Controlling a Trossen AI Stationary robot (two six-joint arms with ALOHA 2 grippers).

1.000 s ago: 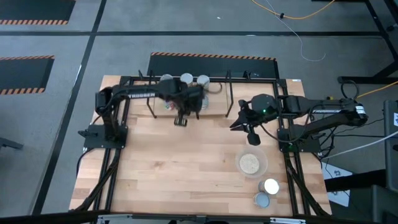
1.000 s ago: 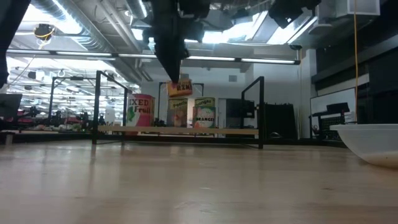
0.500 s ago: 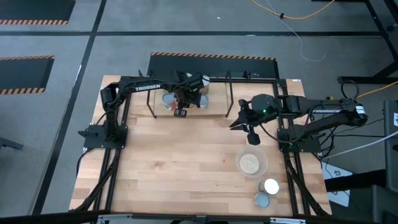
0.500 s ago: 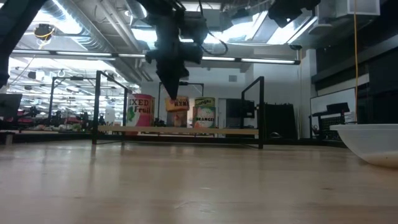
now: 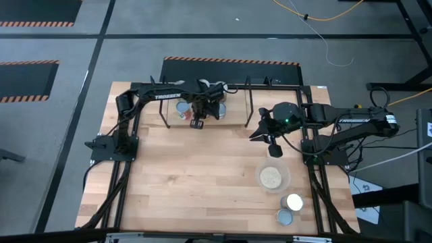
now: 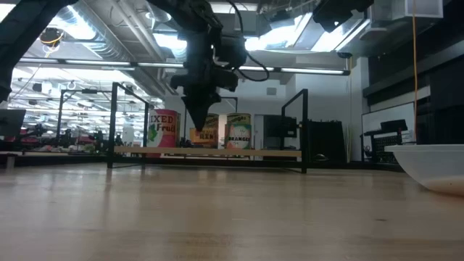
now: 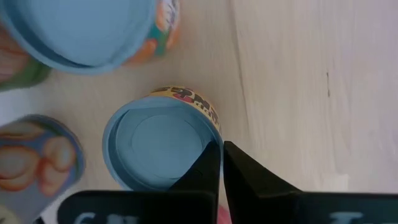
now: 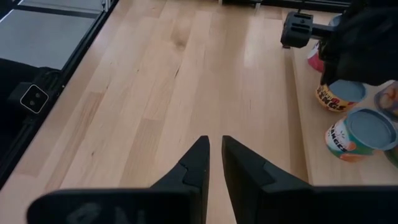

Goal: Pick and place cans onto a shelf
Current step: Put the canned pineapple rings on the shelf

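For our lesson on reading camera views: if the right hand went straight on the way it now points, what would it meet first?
Most likely nothing nearby: the right hand points along the bare wooden table. The cans lie off to one side.

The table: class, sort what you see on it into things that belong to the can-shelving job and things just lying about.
Part of the job:
- cans on the shelf board
- two loose cans near the table's edge
- shelf
- left end effector, pinching one can's rim

Just lying about:
- bowl of grains
- idle right end effector, over bare wood
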